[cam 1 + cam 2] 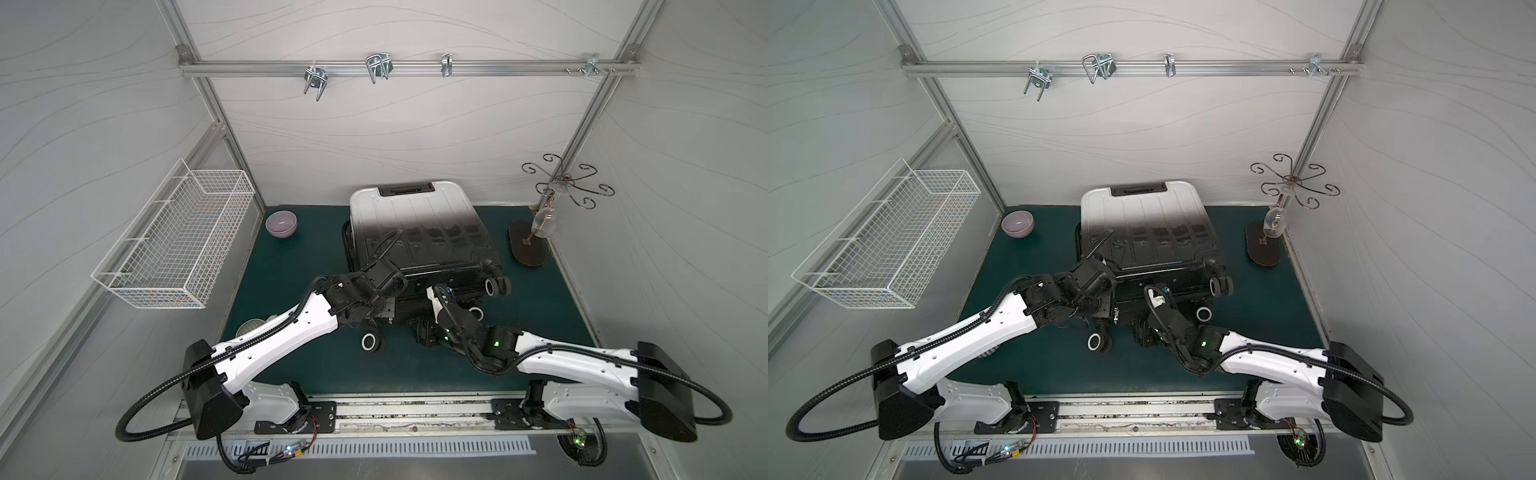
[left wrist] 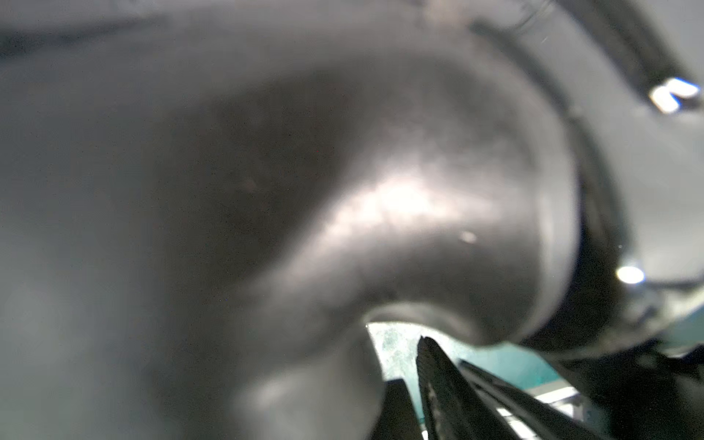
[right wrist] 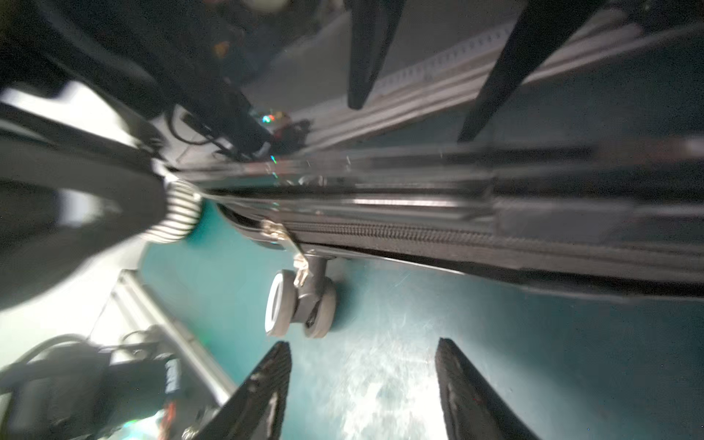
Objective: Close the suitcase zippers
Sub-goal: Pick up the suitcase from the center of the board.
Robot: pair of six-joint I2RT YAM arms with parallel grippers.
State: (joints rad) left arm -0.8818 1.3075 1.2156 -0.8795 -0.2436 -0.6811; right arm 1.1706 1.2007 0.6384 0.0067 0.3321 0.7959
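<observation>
1. The suitcase (image 1: 415, 224) lies flat at the back middle of the green bench (image 1: 291, 270), wheels toward the arms, its lid down on the lower half.
2. In the right wrist view the zipper band (image 3: 419, 233) looks meshed on one side of the pull (image 3: 275, 229), which hangs beside a wheel (image 3: 284, 301). Round that corner the seam seems unclosed.
3. Right tool (image 3: 362, 343): fingers spread with nothing between them, near the band but not touching it.
4. Left tool (image 1: 384, 309): close against the suitcase's near left corner; whether it is spread or pinching, I cannot tell.
5. Judged so: partly zipped, with the run beyond the pull left to do.
</observation>
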